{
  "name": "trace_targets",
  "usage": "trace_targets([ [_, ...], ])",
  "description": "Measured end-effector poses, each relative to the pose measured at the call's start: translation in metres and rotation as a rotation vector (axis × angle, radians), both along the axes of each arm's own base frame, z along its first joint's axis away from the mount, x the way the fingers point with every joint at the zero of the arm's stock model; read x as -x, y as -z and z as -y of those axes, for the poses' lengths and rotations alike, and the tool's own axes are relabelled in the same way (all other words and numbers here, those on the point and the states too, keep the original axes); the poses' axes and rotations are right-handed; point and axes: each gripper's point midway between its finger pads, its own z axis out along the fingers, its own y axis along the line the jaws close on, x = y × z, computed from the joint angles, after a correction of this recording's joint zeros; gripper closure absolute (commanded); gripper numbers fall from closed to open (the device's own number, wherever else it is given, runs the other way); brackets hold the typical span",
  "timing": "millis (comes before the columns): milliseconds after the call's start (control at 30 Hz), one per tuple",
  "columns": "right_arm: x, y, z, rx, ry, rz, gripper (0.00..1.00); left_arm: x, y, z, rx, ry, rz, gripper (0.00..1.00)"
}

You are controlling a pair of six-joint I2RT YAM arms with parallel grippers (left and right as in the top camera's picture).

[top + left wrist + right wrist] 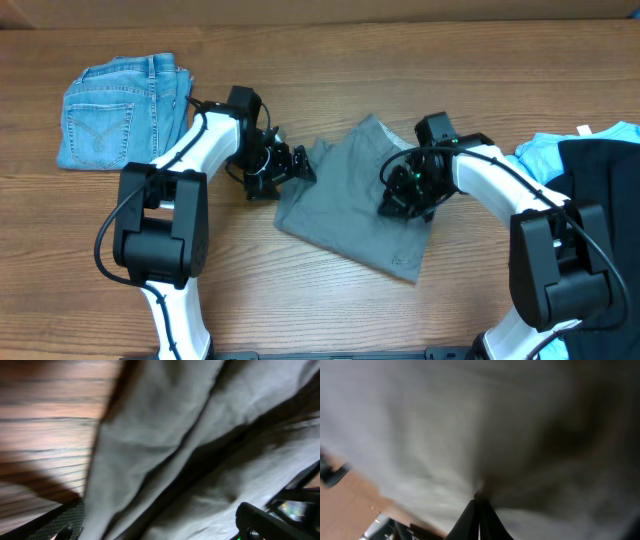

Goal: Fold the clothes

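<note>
Cloth is pinched tight between the closed tips of the right pincer. It is a bit of the grey shorts, bunched up where the tips meet. The left pincer stands wide open at the left edge of the same shorts. Grey cloth is close in front of it, but it grips nothing.

The shorts lie in the middle of the wooden table, between the two arms. They look partly folded, with one layer over another. The shape is crooked and not neat, so I think this piece is only half done.

At the far left, a blue denim garment sits in a tidy folded stack, and that one looks finished. At the right edge, a light-blue garment and a black garment lie in a loose heap. They are not folded, so I think those two are left to do.
</note>
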Motion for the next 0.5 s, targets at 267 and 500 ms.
trace_targets([
  [267,0.008,0.008,0.003,0.019,0.047,-0.048,0.89,0.002,-0.003,0.049,0.08,0.061,0.078,0.03],
  [500,0.006,0.008,0.003,0.017,0.054,-0.04,0.9,0.01,0.0,0.074,0.089,0.128,0.122,0.26],
])
